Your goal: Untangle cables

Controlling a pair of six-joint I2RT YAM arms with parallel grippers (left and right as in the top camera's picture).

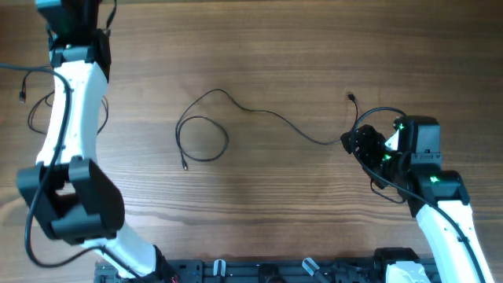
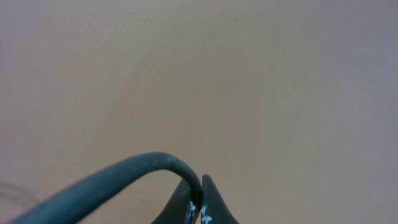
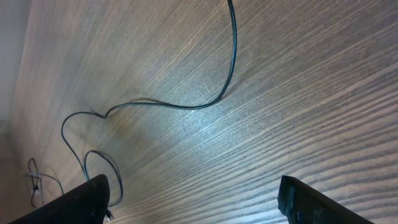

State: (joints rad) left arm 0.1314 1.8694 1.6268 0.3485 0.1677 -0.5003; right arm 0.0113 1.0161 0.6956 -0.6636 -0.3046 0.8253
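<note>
1. Right pincer [image 3: 198, 200]. My jaws stood wide. The two fingers [image 3: 87, 198] sat at the lower corners of the right wrist view with wood grain and a bit of cable between them. I held nothing on this side.

2. Long cable [image 1: 267, 116]. It lay flat on the bench [image 1: 275, 212], around the middle.
- Its left part formed a single open loop [image 1: 201, 138], with one free end just below the loop, toward the near edge.
- From the loop the cable ran rightward in a shallow wave to my right pincer, near the right edge.
- A small plug [image 1: 350, 97] showed just beyond the pincer, toward the far edge.
- In the overhead view the pincer body covered the stretch between the wave and that plug, so I could not tell whether I touched the cable there.
- In the right wrist view the cable curved across the wood ahead of the fingers, with a bit of it beside the left one.

3. Left pincer [image 2: 200, 204]. My jaws were pressed together, the tips meeting. A dark cord [image 2: 112, 183], blurred by closeness, arched up from the lower left of the left wrist view and ended at the closed tips, pinched there. The surface behind it was out of focus. In the overhead view my left arm [image 1: 67, 149] reached along the left edge to the far left corner, and the pincer itself lay outside the frame.

4. Loose cables [image 1: 31, 110]. Thin black cords lay near the far left corner, partly behind the left arm. I could not make out how they crossed.
</note>
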